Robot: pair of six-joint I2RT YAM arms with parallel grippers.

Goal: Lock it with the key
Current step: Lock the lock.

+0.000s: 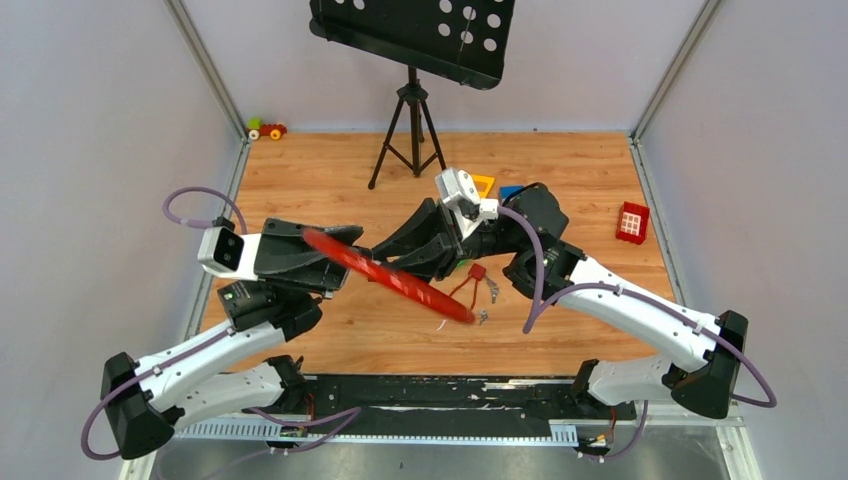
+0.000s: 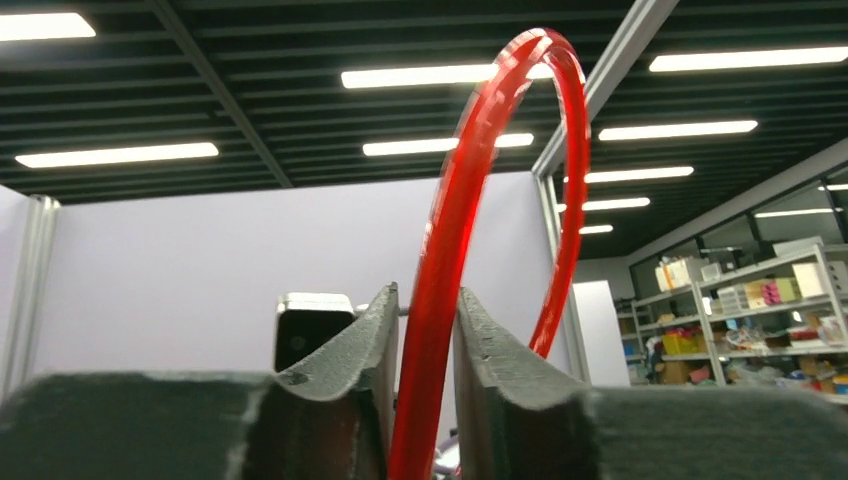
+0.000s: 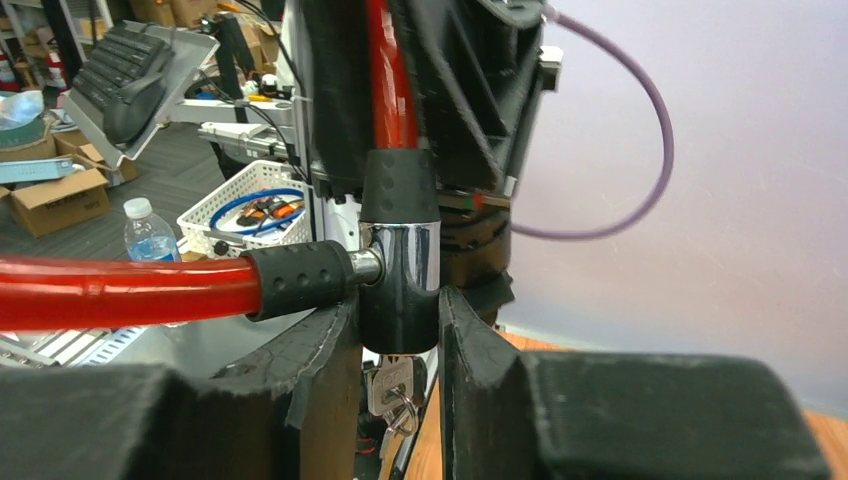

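Right fingers clamping lock barrel, key inside, left fingers opening around cable

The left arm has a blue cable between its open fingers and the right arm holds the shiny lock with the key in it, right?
Not quite. The cable is red, not blue: the left wrist view shows the left end effector slightly open around it. The rest holds: the right end effector grips the shiny lock, with the key in it.
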